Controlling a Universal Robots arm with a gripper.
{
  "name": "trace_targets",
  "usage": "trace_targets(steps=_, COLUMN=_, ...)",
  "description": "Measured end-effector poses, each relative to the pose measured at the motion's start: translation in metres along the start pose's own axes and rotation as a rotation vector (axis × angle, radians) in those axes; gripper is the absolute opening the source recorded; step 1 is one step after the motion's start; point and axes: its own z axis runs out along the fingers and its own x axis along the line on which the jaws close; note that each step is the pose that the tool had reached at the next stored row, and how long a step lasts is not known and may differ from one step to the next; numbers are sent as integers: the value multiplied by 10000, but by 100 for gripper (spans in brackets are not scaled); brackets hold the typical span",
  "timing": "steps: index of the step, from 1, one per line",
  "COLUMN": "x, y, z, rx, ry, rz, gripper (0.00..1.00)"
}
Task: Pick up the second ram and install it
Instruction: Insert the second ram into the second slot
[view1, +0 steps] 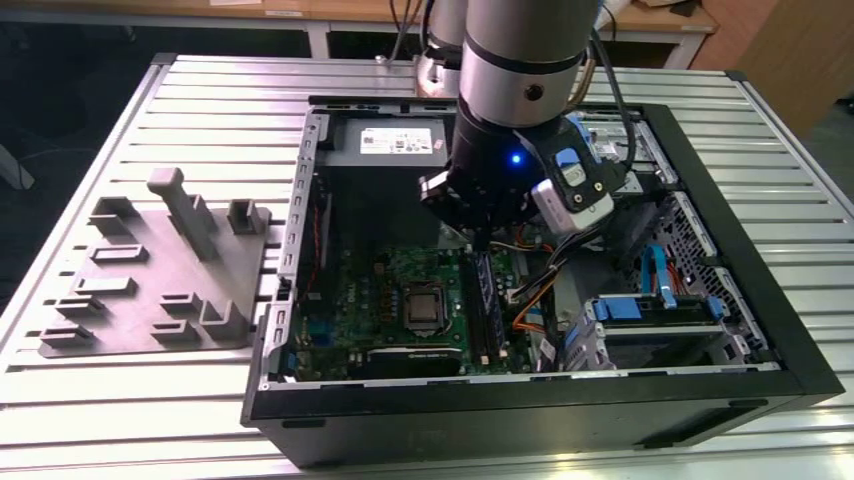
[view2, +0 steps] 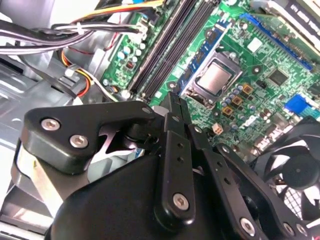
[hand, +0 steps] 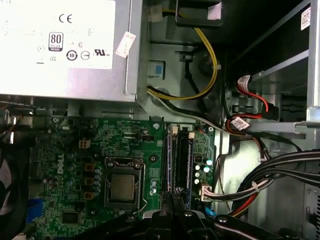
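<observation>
My gripper (view1: 477, 243) hangs inside the open computer case, just above the far end of the black slot rails (hand: 181, 160) beside the silver square chip (hand: 123, 186). In the second wrist view the fingers (view2: 169, 107) are pressed together with nothing visible between them, their tips over the near end of the slot rails (view2: 170, 47). In the exterior view a long, thin dark stick (view1: 487, 310), apparently the ram, stands on edge along the rails right under the gripper. In both wrist views I cannot tell it apart from the rails.
The green motherboard (view1: 350, 310) lies on the case floor, with the power supply (view1: 387, 142) behind it. Orange and black cables (view1: 534, 300) and a drive cage with blue tabs (view1: 654, 310) crowd the exterior view's right. A grey fixture plate (view1: 154, 265) sits outside the case.
</observation>
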Motion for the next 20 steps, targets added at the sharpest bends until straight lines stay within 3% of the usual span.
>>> trace_targets(steps=12, x=-34, y=-108, z=125, rx=1, ry=-1, rz=42, gripper=11)
trace_targets(steps=20, x=-42, y=-156, z=266, rx=3, ry=-2, rz=101, gripper=11)
